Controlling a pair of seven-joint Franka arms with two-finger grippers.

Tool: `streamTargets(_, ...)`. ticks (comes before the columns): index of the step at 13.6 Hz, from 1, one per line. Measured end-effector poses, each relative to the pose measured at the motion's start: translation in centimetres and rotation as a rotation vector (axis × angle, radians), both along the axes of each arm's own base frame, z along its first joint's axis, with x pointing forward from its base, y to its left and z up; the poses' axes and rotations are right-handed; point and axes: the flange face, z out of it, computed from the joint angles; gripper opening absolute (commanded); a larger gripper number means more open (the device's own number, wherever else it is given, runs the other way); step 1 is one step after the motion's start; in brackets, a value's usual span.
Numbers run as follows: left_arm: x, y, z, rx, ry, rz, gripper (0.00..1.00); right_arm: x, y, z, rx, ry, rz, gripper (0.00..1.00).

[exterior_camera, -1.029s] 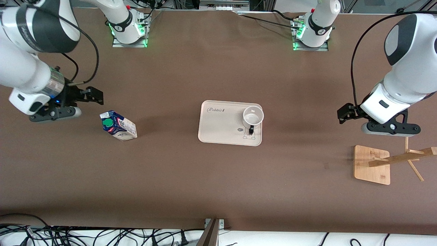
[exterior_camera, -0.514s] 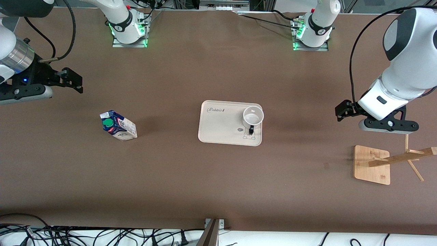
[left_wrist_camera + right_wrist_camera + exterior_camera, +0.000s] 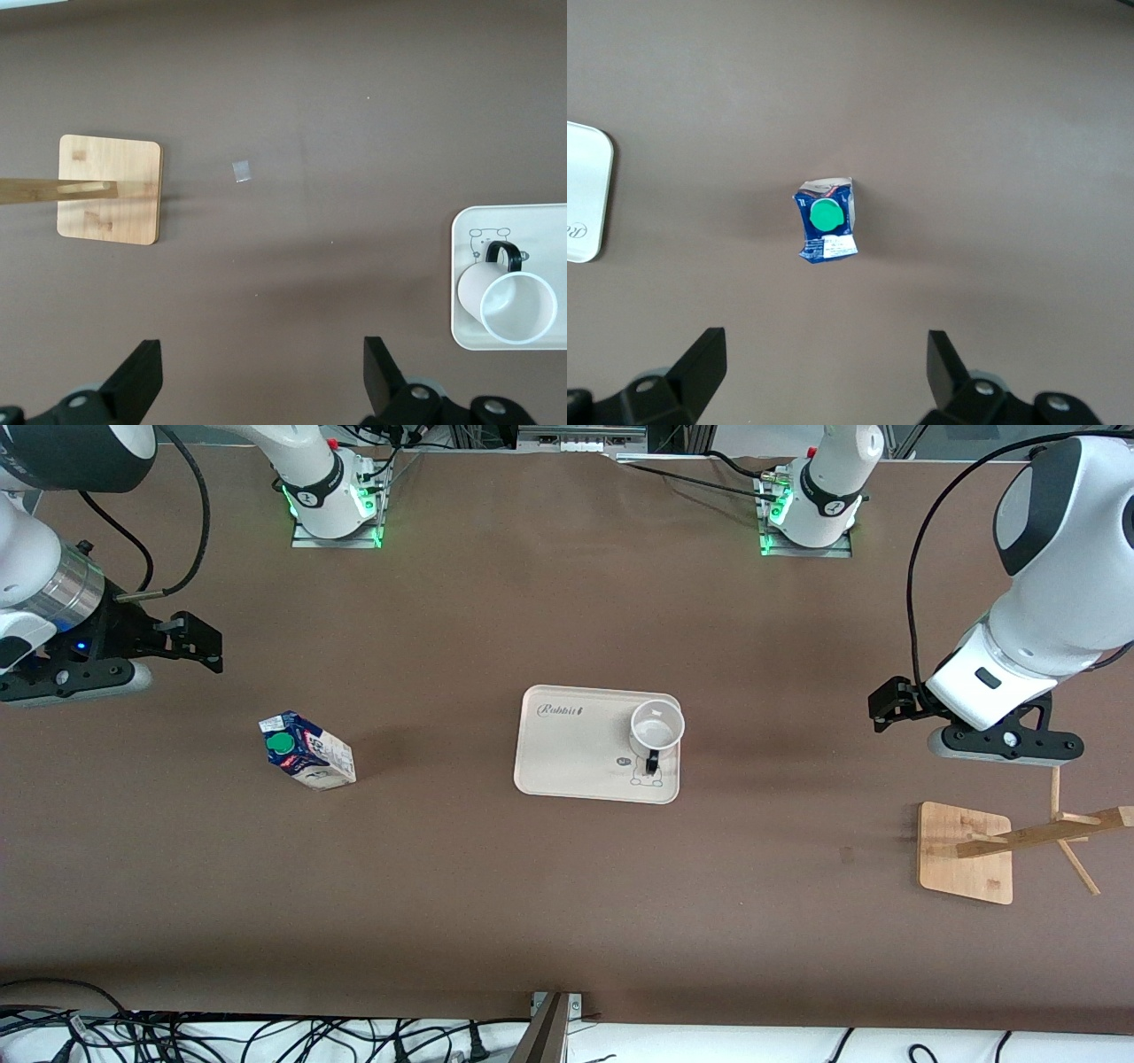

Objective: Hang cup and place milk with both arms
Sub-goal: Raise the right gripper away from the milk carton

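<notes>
The milk [image 3: 306,750] stands upright on the table toward the right arm's end, with a dark blue top and a green cap. It also shows in the right wrist view [image 3: 826,220]. The white cup [image 3: 656,729] with a black handle stands upright on a cream tray [image 3: 567,766] mid-table, at the tray's end toward the left arm. The cup also shows in the left wrist view [image 3: 509,301]. My right gripper [image 3: 199,642] is open and empty over bare table near the milk. My left gripper [image 3: 890,704] is open and empty over bare table between the tray and the rack.
A wooden cup rack with a square base [image 3: 965,852] and a pegged pole [image 3: 1045,834] stands toward the left arm's end, nearer the front camera than the tray. Its base shows in the left wrist view [image 3: 109,189]. Cables lie along the table's front edge.
My right gripper has pulled back from beside the milk toward the right arm's end of the table. My left gripper has shifted slightly. The milk and the cup have not moved.
</notes>
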Motion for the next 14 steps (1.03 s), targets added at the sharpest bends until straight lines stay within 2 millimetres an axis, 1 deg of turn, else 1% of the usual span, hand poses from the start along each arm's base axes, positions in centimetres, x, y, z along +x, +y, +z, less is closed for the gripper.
streamTargets(4, -0.1, -0.3, 0.0, -0.001, 0.002, -0.006, 1.00, 0.3, -1.8, -0.8, 0.023, 0.017, -0.021, 1.00)
streamTargets(8, -0.1, -0.3, 0.0, -0.001, 0.003, -0.006, 1.00, 0.1, -3.0, -1.3, 0.038, 0.031, -0.027, 1.00)
streamTargets(10, -0.1, -0.3, 0.0, -0.001, 0.003, -0.006, 1.00, -0.2, -3.2, -1.0, 0.017, 0.026, -0.022, 1.00)
streamTargets(14, -0.4, -0.3, -0.3, 0.005, 0.030, -0.003, 1.00, -0.3, -2.8, -0.7, 0.013, 0.018, -0.014, 1.00)
